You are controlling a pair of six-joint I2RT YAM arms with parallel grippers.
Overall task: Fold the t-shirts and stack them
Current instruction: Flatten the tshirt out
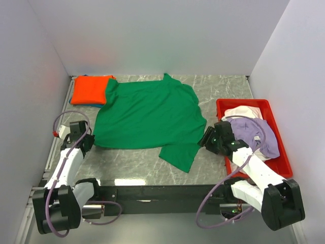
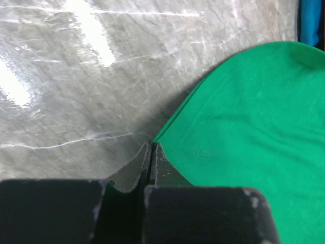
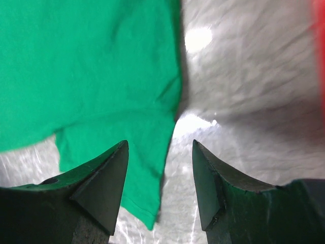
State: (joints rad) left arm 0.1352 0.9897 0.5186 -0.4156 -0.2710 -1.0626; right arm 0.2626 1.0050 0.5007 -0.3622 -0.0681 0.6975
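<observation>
So, green shirt [image 1: 150,114] lies spread flat mid-bench, neck toward 3, one sleeve sticking out at 5. Bench [image 1: 223,89] is grey marble-look.

L claw [image 1: 90,140] sits at the shirt's 8 o'clock corner. In the wrist view the L claw [image 2: 151,152] is fully closed, no gap btw the tips, and the green shirt [image 2: 244,142] hem runs right into them, so it looks pinched at the very edge.

R claw [image 1: 207,138] is at the shirt's 4 o'clock side, just beside the tray [image 1: 282,157]. Wrist view: R claw [image 3: 160,145] gapes wide w/ nothing in it; the green shirt [image 3: 86,71] edge and sleeve lie below, under the gap and the fingertip on the 9 o'clock side.

Orange shirt [image 1: 91,90] is folded at 10 o'clock in the far corner, touching the green one's hem corner, w/ a blue shirt [image 1: 95,105] showing under its near edge. Lilac shirt [image 1: 259,134] and white shirt [image 1: 244,112] are bunched, unfolded, in the tray at 3, white toward 12.
</observation>
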